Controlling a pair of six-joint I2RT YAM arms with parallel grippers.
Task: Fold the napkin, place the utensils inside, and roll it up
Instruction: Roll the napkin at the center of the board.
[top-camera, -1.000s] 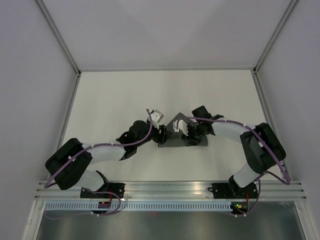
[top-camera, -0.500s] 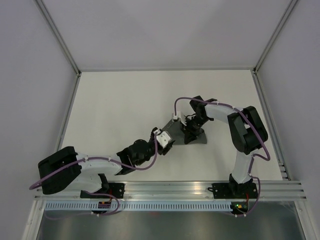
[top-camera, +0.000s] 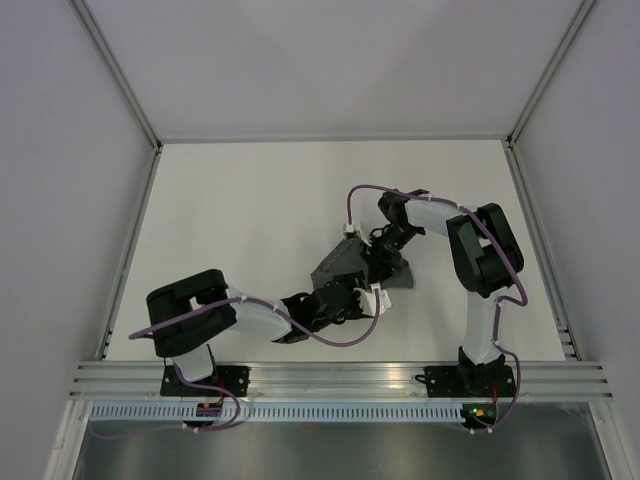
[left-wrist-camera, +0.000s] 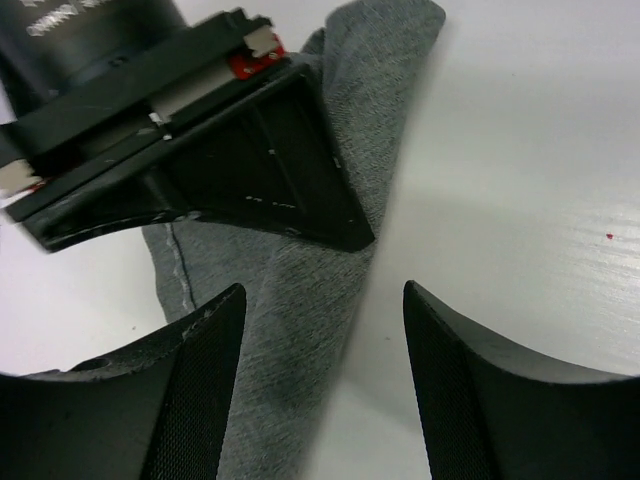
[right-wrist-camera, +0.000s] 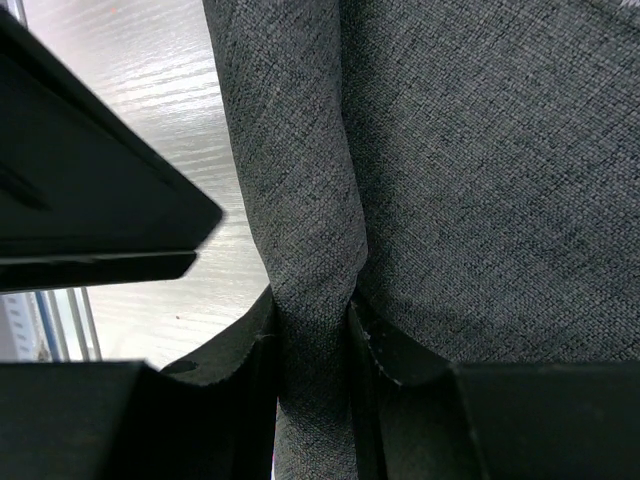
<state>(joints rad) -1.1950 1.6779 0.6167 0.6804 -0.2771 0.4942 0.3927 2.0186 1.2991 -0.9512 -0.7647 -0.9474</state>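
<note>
The napkin (top-camera: 350, 268) lies bunched mid-worktop (top-camera: 230, 200). My right pincer (right-wrist-camera: 312, 335) is clenched on a raised fold of it, with cloth pressed between both fingers. My left pincer (left-wrist-camera: 320, 340) stands at the napkin's near edge, released and wide, holding nothing. The fold's long axis runs ahead between its fingers. I judge the left arm nearer the loose end.

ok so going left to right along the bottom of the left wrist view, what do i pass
the left pincer frames it: its finger at the picture's left → napkin → bare table → its other finger
</note>
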